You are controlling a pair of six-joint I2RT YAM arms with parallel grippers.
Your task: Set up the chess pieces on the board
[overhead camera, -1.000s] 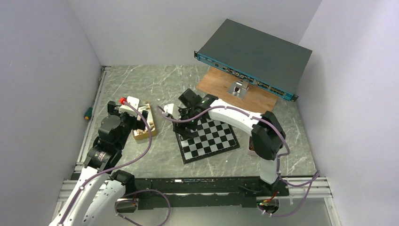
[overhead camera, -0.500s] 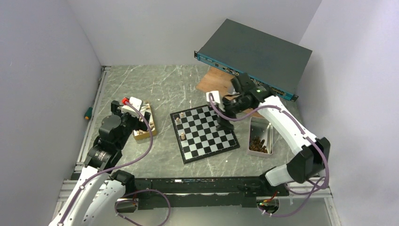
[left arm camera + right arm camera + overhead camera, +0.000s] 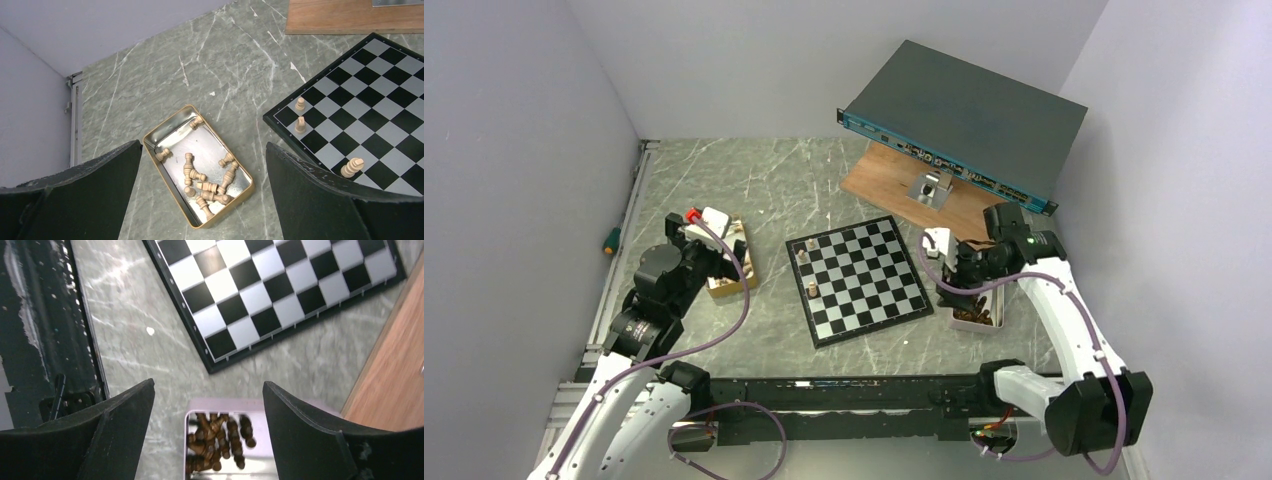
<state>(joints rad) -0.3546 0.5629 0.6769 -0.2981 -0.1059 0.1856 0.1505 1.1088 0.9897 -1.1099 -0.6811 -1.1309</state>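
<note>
The left claw (image 3: 203, 147) gaped empty above a tin (image 3: 172, 125) of tan chess pieces (image 3: 189, 167). The right claw (image 3: 207, 385) hung spread over dark pieces (image 3: 215, 440).

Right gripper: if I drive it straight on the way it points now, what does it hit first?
Most likely the chessboard, near its corner beside the small silver metal tin, which lies between the fingers of the open right gripper. Depth is unclear, so the tin's rim may come first.
</note>
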